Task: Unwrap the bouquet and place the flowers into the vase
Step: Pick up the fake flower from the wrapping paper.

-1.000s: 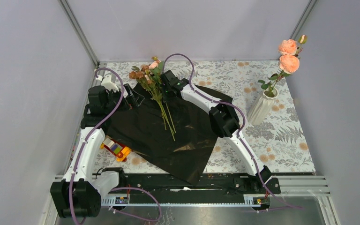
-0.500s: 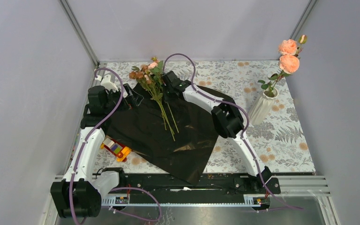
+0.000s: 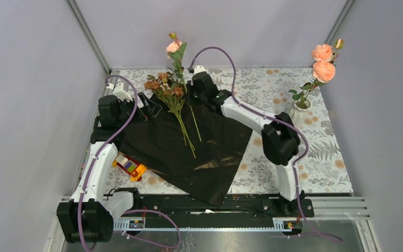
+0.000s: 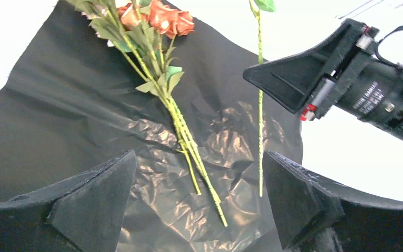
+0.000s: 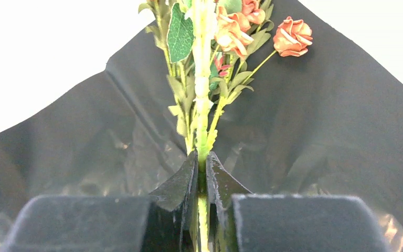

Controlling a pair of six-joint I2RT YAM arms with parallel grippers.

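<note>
The bouquet is unwrapped: its black wrapping paper (image 3: pixel 199 157) lies spread flat on the table. A bunch of flowers (image 3: pixel 169 93) rests on it, blooms toward the back. My right gripper (image 3: pixel 190 100) is shut on the stem of one peach-pink rose (image 3: pixel 173 47) and holds it upright above the paper; the pinched stem (image 5: pixel 202 105) runs straight up from the closed jaws (image 5: pixel 202 164). My left gripper (image 3: pixel 148 109) stands open at the paper's left side, its fingers (image 4: pixel 99 199) well above the table. The white vase (image 3: pixel 300 108) at the right holds two roses (image 3: pixel 323 62).
A colourful toy-block car (image 3: pixel 129 167) sits by the paper's left front edge. The right arm's elbow (image 3: pixel 280 143) stands in front of the vase and hides its lower part. Grey walls close in the table on three sides.
My right gripper has risen with one rose, so its bloom now stands well above the bunch. The right elbow has swung right, in front of the vase. The left arm has not moved.
</note>
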